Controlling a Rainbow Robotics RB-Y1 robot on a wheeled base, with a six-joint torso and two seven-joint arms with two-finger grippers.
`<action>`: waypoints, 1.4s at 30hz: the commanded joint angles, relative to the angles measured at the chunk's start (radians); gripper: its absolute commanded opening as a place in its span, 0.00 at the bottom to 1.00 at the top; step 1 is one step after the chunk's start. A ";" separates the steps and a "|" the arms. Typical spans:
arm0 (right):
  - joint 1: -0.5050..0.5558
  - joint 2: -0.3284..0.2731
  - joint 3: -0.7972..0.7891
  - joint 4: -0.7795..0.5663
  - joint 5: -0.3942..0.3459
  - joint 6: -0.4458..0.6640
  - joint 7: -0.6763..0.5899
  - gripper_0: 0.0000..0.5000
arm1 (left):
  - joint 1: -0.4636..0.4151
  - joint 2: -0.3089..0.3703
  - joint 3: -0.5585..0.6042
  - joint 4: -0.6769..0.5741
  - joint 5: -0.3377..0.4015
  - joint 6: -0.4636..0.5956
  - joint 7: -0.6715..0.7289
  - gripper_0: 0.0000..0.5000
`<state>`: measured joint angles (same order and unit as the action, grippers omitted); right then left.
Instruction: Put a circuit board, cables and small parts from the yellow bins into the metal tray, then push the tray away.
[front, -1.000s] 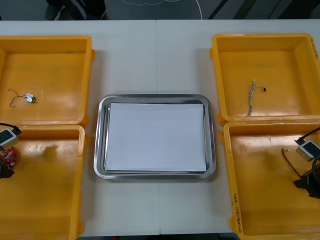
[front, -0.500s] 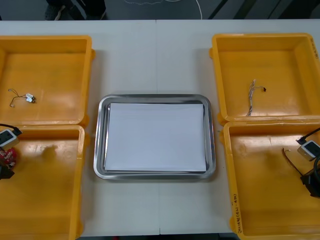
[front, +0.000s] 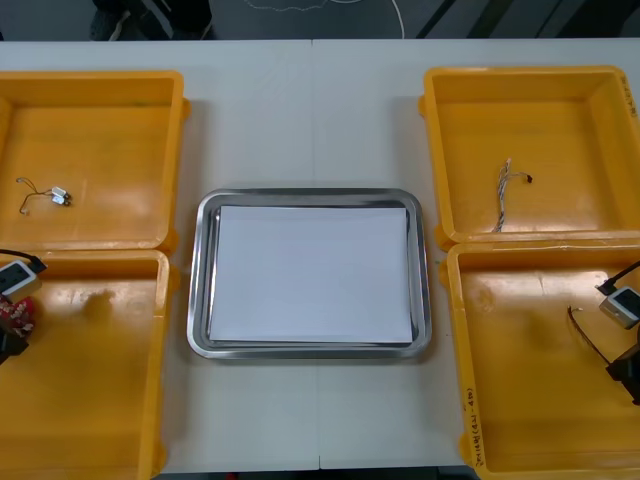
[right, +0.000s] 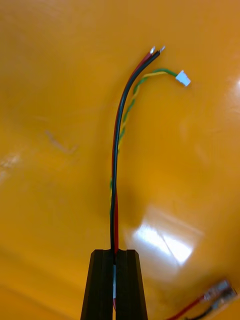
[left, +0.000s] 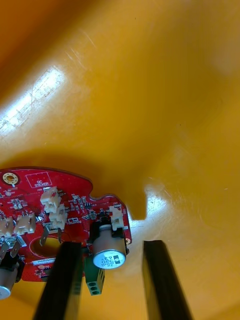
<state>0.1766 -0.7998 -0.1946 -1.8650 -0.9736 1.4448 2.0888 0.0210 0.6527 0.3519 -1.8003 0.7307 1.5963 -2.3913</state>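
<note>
Two grippers are at their loads in the near bins

In the near left yellow bin (front: 90, 380), at the table's left edge, the left gripper (left: 111, 244) is closing on the rim of a round red circuit board (left: 50, 220), its fingers (left: 62, 280) still apart with the board's parts between them; a shadow is cast by the board on the bin floor; in the near right yellow bin (front: 530, 370) the right gripper (right: 115, 251) is pinched almost together on a cable (right: 117, 150) of black, red and twisted yellow-green strands, ended by a small white plug (right: 183, 78); a second cable end (right: 210, 300) is seen beside the fingers; between the bins the metal tray (front: 200, 300) is set, white inside; farther off, a small metal part (front: 60, 195) with thin wires is lying in the far left yellow bin (front: 100, 120), and a twisted blue and white cable (front: 503, 195) in the far right yellow bin (front: 560, 110).
</note>
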 joint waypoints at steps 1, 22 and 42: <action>0.012 -0.025 -0.101 -0.092 -0.054 0.097 -0.033 0.00 | 0.025 -0.012 -0.019 -0.004 -0.010 -0.010 -0.045 0.20; -0.089 -0.027 -0.080 -0.321 -0.128 0.269 -0.592 0.00 | 0.025 -0.010 0.048 -0.073 0.038 0.074 -0.046 0.00; -0.339 0.030 0.083 -0.413 -0.106 0.425 -1.052 0.00 | 0.204 -0.038 0.068 -0.301 0.069 0.137 -0.002 0.00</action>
<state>-0.1151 -0.7965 -0.1280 -2.2471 -1.0889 1.8558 1.0617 0.1798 0.6476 0.4272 -2.0660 0.7978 1.7603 -2.3913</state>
